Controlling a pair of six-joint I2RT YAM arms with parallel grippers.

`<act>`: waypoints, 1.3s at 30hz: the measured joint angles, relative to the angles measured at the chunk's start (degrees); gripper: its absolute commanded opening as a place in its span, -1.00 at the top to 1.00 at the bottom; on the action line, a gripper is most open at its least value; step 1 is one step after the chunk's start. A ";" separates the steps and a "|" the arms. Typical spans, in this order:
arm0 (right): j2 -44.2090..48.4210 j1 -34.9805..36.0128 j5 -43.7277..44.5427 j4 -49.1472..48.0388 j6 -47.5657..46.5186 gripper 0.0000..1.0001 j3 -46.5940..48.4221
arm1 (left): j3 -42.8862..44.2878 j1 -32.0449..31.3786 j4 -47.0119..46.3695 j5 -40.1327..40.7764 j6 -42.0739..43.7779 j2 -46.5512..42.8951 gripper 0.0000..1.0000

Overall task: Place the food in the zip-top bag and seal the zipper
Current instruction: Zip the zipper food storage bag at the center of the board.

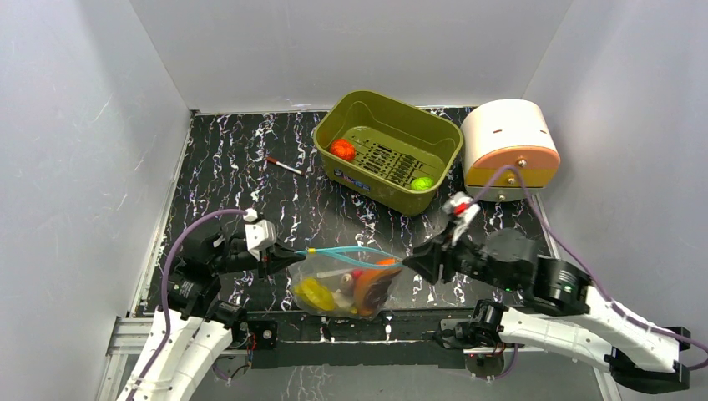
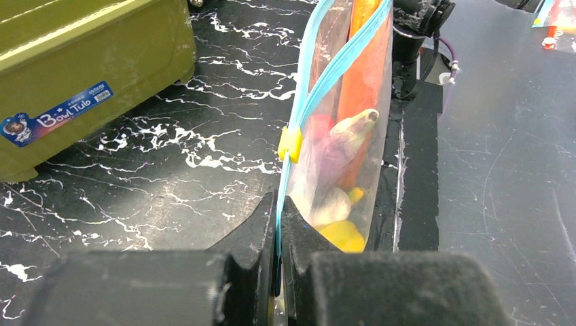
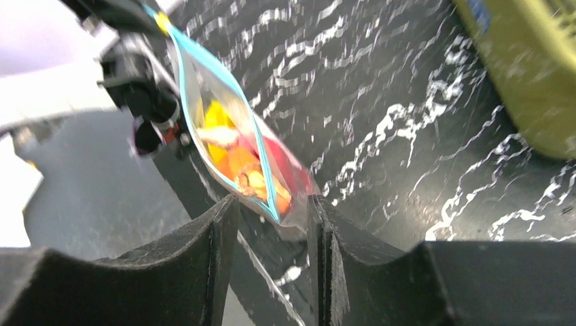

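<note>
Pinched flat between the closed fingers of the left tool (image 2: 278, 204), the zipper (image 2: 319, 88) runs away as a teal strip. The zip-top bag (image 2: 339, 170) hangs from it above the near edge of the tabletop (image 1: 225, 167) rather than lying on it. Just past that grip sits a small yellow slider (image 2: 290, 144); beyond it the two teal lips part, so I judge the mouth unsealed over most of its length. Inside, a yellow banana (image 1: 313, 294) sits low and an orange carrot (image 1: 376, 280) leans up toward the far end, with other pieces too jumbled to name. The film looks thin, floppy and probably slick, and the load, though likely light, drags the belly down. The strip is the stiffest part, so its ends are the sound places to hold, and the slider is the part to push along. At the opposite end the right tool (image 3: 272, 204) has its jaws apart, the bag's corner between them with neither pad plainly pressing it, though that view is blurred. Farther back, a red-orange tomato (image 1: 341, 149) and a green fruit (image 1: 422, 183) lie in the olive-green tub (image 1: 376, 185); round and smooth, they would likely roll or slip from a shallow pinch. A thin stick (image 1: 284, 166) lies left of the tub, and a white and orange box (image 1: 509, 138) stands to its right.
</note>
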State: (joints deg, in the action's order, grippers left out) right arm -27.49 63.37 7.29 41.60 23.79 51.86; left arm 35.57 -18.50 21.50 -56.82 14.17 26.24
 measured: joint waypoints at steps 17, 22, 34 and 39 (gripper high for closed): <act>-4.76 0.00 -8.17 -4.07 -5.35 1.00 -3.67 | -0.04 0.00 2.03 2.03 2.03 -1.16 1.00; -12.26 0.00 -9.94 -0.22 -10.91 1.00 8.22 | -0.37 0.00 -7.04 2.36 -4.94 -1.09 1.00; -20.24 0.00 -10.86 -1.25 -17.81 1.00 17.29 | -5.95 0.00 -23.19 2.51 -14.84 -0.87 1.00; -21.49 0.00 -10.27 -3.89 -19.34 1.00 17.03 | -7.96 0.00 -23.19 3.06 -14.67 -1.57 1.00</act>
State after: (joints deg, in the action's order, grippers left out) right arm -48.97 63.37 -2.98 37.71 4.45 68.88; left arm 27.62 -18.50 -1.69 -53.76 -0.49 24.67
